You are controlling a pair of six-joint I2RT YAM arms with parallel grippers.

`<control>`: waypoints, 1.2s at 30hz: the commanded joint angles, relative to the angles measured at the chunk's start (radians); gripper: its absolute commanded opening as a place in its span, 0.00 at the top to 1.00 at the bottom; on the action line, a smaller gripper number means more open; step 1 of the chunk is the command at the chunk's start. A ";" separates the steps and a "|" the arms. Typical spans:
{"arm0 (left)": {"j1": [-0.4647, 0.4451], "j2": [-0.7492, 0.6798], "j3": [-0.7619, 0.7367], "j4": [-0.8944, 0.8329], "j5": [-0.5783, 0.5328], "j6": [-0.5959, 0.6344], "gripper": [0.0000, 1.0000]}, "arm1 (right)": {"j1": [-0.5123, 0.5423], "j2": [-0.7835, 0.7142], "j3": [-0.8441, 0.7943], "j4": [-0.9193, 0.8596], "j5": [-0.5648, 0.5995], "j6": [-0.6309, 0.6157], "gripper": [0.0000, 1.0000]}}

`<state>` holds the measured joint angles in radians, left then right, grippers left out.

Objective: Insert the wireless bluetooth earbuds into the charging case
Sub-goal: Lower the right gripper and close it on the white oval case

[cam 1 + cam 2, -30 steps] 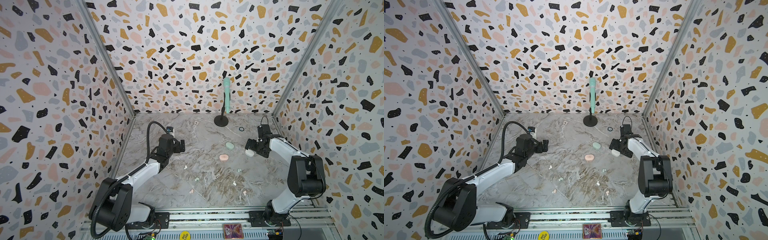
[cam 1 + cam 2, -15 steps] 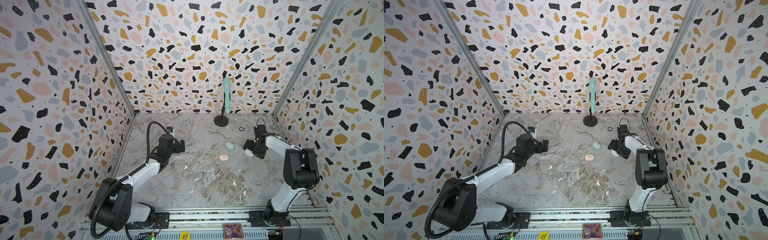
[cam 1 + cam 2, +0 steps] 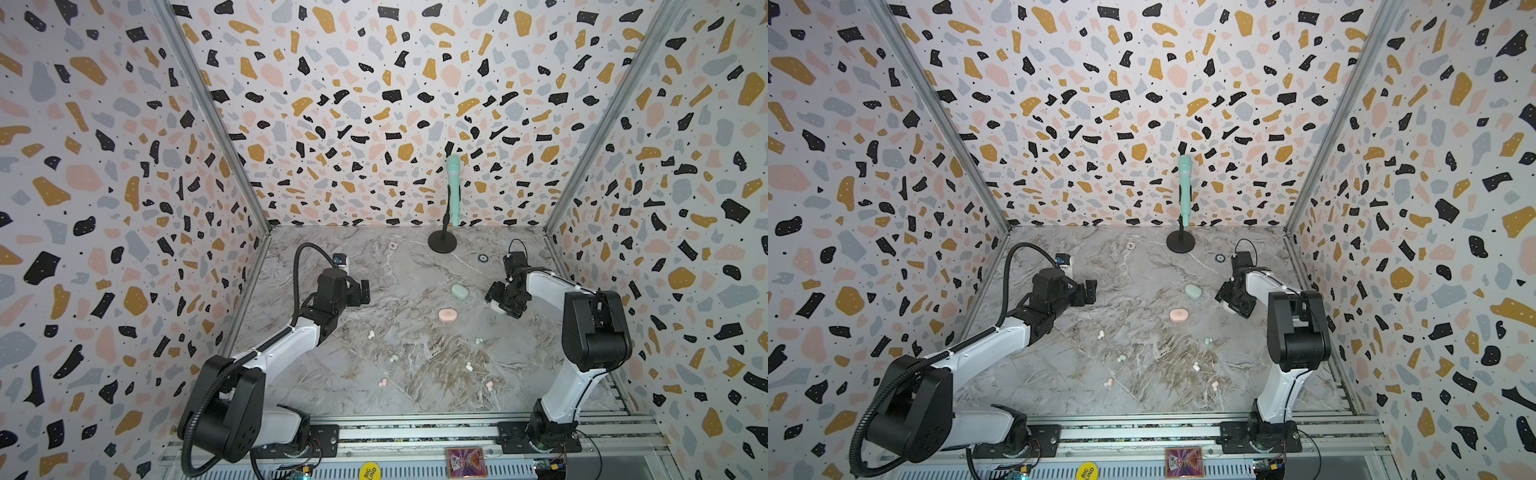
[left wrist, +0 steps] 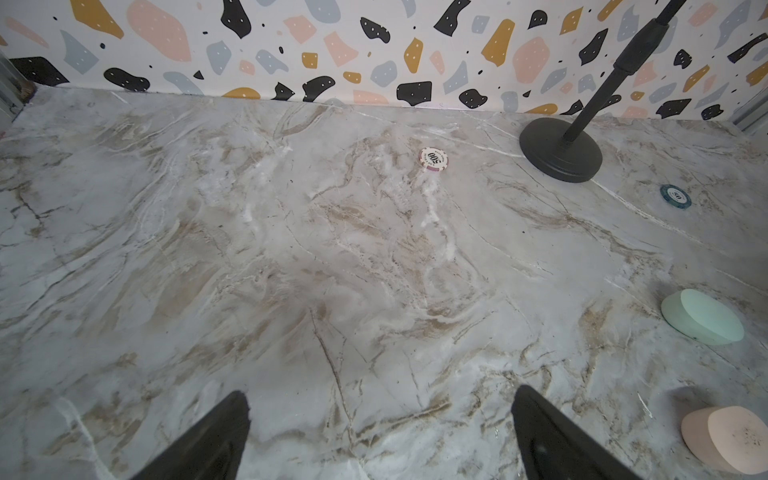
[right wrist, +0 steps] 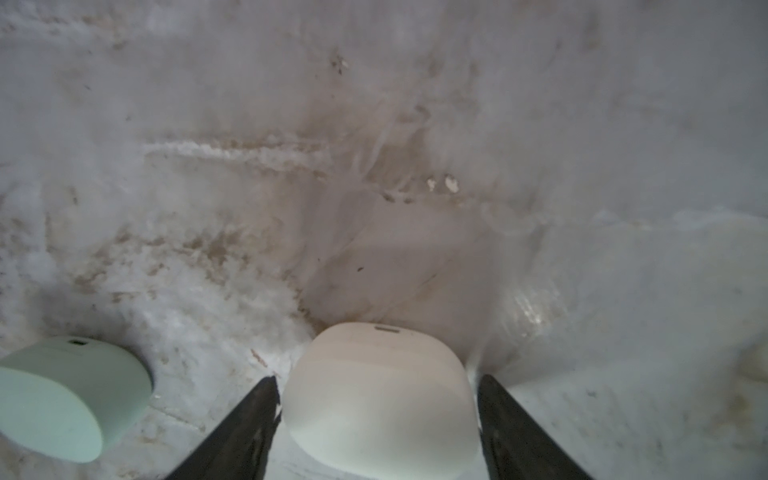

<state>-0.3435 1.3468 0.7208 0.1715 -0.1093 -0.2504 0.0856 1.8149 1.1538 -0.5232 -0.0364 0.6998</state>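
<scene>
Now my right claw (image 5: 378, 380) straddles the white charging case (image 5: 380, 411), not quite pinching its likely slick, light sides; left claw (image 4: 380, 392) gapes empty.

White poker chip (image 4: 433, 159) on the bench (image 4: 291, 270): numeral "500", seen inverted in the left wrist view; rim lettering too small to read. Dark blue chip (image 4: 675, 195), same bench: "50". Yellow round sticker (image 3: 369, 471) on the front rail (image 3: 415, 434), in both top views: "BIG", then "LIND", partly cut off. Picture card (image 3: 465, 462) beside it: print illegible.
</scene>
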 commanded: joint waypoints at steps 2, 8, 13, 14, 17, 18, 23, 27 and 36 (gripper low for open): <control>-0.002 -0.009 0.026 0.002 0.006 -0.003 0.00 | 0.005 0.001 0.043 -0.030 0.013 0.011 0.30; -0.002 -0.009 0.029 0.000 0.007 -0.003 0.00 | 0.004 -0.005 0.046 -0.034 0.010 0.002 0.35; -0.003 -0.009 0.029 -0.002 0.010 -0.003 0.00 | 0.004 -0.002 0.045 -0.036 0.003 -0.010 0.41; -0.002 -0.009 0.029 -0.003 0.010 -0.003 0.00 | 0.002 -0.002 0.043 -0.038 0.003 -0.011 0.43; -0.002 -0.010 0.029 -0.005 0.010 -0.002 0.00 | 0.002 -0.002 0.045 -0.043 0.003 -0.020 0.46; -0.002 -0.010 0.030 -0.006 0.011 0.000 0.00 | 0.003 -0.004 0.044 -0.045 0.004 -0.024 0.48; -0.005 -0.012 0.029 0.004 0.034 0.002 0.00 | 0.002 -0.022 0.051 -0.065 -0.002 -0.043 0.50; -0.011 -0.011 0.047 -0.008 0.034 -0.007 0.00 | 0.003 -0.053 0.050 -0.086 -0.016 -0.067 0.50; -0.085 -0.013 0.044 0.003 0.216 0.089 0.00 | 0.039 -0.166 0.064 -0.194 -0.110 -0.174 0.51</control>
<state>-0.3916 1.3464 0.7544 0.1394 0.0177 -0.2161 0.1005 1.7260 1.1740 -0.6346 -0.1028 0.5869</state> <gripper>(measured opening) 0.999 0.619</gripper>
